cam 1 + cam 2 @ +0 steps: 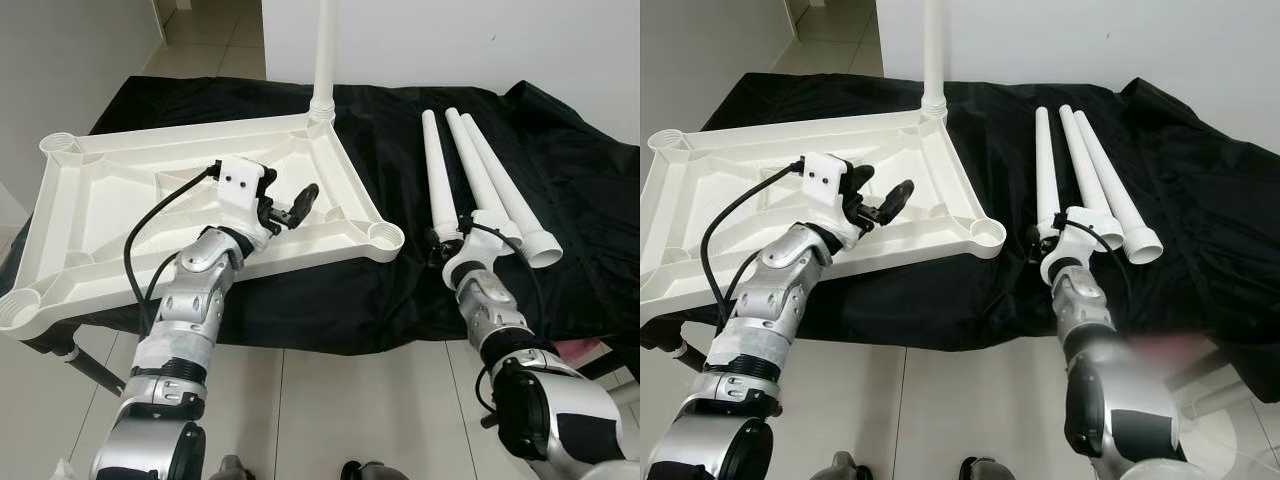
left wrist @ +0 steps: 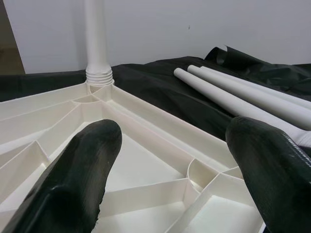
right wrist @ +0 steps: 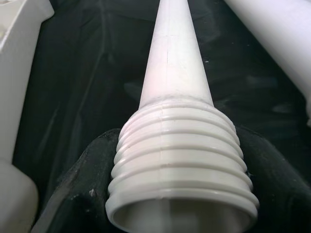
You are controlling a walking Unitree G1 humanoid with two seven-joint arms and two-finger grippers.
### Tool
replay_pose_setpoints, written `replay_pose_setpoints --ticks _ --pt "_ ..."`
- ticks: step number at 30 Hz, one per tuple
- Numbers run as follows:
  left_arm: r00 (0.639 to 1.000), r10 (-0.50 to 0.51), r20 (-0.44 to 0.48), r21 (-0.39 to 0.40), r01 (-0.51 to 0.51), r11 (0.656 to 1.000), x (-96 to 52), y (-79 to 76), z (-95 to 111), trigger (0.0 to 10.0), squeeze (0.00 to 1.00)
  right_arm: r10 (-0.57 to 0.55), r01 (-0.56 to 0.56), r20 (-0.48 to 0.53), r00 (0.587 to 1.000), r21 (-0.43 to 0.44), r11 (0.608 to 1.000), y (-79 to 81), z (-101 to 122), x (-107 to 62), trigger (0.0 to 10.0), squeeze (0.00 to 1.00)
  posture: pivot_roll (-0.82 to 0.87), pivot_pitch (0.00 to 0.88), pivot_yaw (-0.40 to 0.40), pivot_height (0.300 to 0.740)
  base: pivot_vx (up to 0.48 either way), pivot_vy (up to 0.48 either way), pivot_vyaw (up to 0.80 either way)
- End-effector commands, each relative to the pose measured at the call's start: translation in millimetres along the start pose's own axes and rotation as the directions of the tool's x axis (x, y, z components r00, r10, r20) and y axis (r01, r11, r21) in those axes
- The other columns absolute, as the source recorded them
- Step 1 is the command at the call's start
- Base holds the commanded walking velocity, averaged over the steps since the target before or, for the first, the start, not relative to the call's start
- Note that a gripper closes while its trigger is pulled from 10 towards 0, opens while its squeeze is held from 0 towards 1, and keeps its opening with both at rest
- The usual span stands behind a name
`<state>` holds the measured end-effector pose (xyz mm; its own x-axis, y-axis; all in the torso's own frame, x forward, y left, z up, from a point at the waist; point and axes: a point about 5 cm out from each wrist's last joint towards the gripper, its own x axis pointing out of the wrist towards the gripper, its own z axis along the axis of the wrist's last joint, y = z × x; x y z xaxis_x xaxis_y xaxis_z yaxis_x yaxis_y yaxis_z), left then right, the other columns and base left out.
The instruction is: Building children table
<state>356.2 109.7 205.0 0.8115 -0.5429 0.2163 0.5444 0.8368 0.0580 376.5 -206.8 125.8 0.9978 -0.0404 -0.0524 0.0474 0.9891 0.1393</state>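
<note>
The white tabletop (image 1: 120, 190) lies upside down on a black cloth. One white leg (image 1: 325, 50) stands upright, screwed into its far corner socket. My left gripper (image 1: 290, 195) hovers open over the tabletop's ribbed inside near the right rim, with nothing between its fingers (image 2: 82, 170). Three loose legs lie on the cloth to the right. My right gripper (image 1: 440, 240) is shut on the threaded end (image 3: 180, 160) of the leftmost leg (image 1: 435, 170), which still rests on the cloth. The near right corner socket (image 1: 383, 237) is open.
Two other legs (image 1: 500, 180) lie side by side just right of the held one. The black cloth (image 1: 560, 200) hangs over the front edge of the support. Pale tiled floor (image 1: 330, 400) is below, and a white wall (image 1: 480, 40) stands behind.
</note>
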Motion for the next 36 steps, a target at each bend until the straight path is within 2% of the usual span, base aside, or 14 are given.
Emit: replay_pose_setpoints --ticks 1,2,3,13,16,19,20,21,23,28,29,33,35,36 --pt "0.999 0.046 -0.013 0.004 -0.046 0.999 0.1 2.2 1 10.0 0.00 0.005 -0.005 0.014 1.000 -0.024 1.000 0.4 -6 -3.9 2.5 0.00 0.02 0.042 -0.045 0.740 0.000 0.000 0.00" --pt "0.999 0.045 -0.016 0.003 -0.045 0.999 0.0 2.2 1 10.0 0.00 0.009 -0.008 0.025 1.000 -0.034 0.999 1.1 -5 -4.2 2.5 0.00 0.02 0.042 -0.045 0.740 0.000 0.000 0.00" --pt "0.999 0.043 -0.026 -0.002 -0.043 0.999 0.1 2.9 1 10.0 0.00 0.021 -0.016 0.071 0.997 -0.079 0.997 4.3 -1 -5.0 10.0 0.00 0.02 0.040 -0.046 0.740 0.000 0.000 0.00" --pt "0.999 0.018 -0.044 0.005 -0.018 1.000 0.0 5.5 3 10.0 0.00 -0.001 0.050 0.267 0.964 -0.176 0.983 8.0 18 -12.6 10.0 0.00 0.01 0.032 -0.053 0.740 0.000 0.000 0.00" --pt "0.999 -0.013 -0.035 -0.040 0.012 0.999 1.2 7.9 8 10.0 0.00 0.028 0.057 0.445 0.895 -0.176 0.983 10.0 44 -21.5 10.0 0.00 0.01 0.025 -0.053 0.740 0.000 0.000 0.00" --pt "0.999 -0.013 -0.035 -0.040 0.012 0.999 1.2 7.9 8 10.0 0.00 0.028 0.057 0.445 0.895 -0.176 0.983 10.0 44 -21.5 10.0 0.00 0.01 0.025 -0.053 0.740 0.000 0.000 0.00" --pt "0.998 -0.039 -0.039 -0.056 0.037 0.998 2.0 7.6 10 10.0 0.17 0.053 0.047 0.515 0.856 -0.180 0.983 13.4 55 -26.4 10.0 0.00 0.01 0.025 -0.053 0.740 0.000 0.000 0.00" --pt "0.997 -0.065 -0.039 -0.098 0.061 0.993 3.6 7.6 12 10.0 1.00 0.088 0.030 0.569 0.818 -0.194 0.981 19.4 64 -30.8 10.0 0.00 0.00 0.018 -0.048 0.740 0.000 0.000 0.00" --pt "0.992 -0.119 -0.048 -0.130 0.112 0.985 6.3 5.5 15 10.0 1.00 0.146 0.004 0.633 0.760 -0.230 0.973 30.3 77 -37.8 10.0 0.00 0.00 0.017 -0.046 0.740 0.000 0.000 0.00" --pt "0.983 -0.173 -0.066 -0.126 0.163 0.978 8.5 2.1 18 10.0 1.00 0.185 -0.009 0.665 0.724 -0.259 0.966 38.6 86 -41.8 10.0 0.00 0.00 0.018 -0.045 0.740 0.000 0.000 0.00" --pt "0.977 -0.206 -0.061 -0.151 0.195 0.969 10.3 0.0 22 10.0 0.00 0.213 -0.015 0.680 0.701 -0.284 0.959 44.3 92 -44.0 10.0 0.00 0.00 0.020 -0.042 0.740 0.000 0.000 0.00" --pt "0.956 -0.291 0.027 -0.331 0.283 0.900 19.1 -2.4 46 10.0 0.00 0.302 -0.059 0.706 0.641 -0.347 0.936 63.7 105 -49.2 10.0 0.00 0.00 0.030 -0.041 0.740 0.000 0.000 0.00" --pt "0.956 -0.291 0.027 -0.331 0.283 0.900 19.1 -2.4 46 10.0 0.00 0.302 -0.059 0.706 0.641 -0.347 0.936 63.7 105 -49.2 10.0 0.00 0.00 0.030 -0.041 0.740 0.000 0.000 0.00" --pt "0.948 -0.314 0.051 -0.363 0.311 0.878 20.7 -3.3 53 10.0 0.00 0.316 -0.070 0.705 0.635 -0.355 0.932 66.6 106 -50.2 10.0 0.00 0.00 0.033 -0.042 0.740 0.000 0.000 0.00"
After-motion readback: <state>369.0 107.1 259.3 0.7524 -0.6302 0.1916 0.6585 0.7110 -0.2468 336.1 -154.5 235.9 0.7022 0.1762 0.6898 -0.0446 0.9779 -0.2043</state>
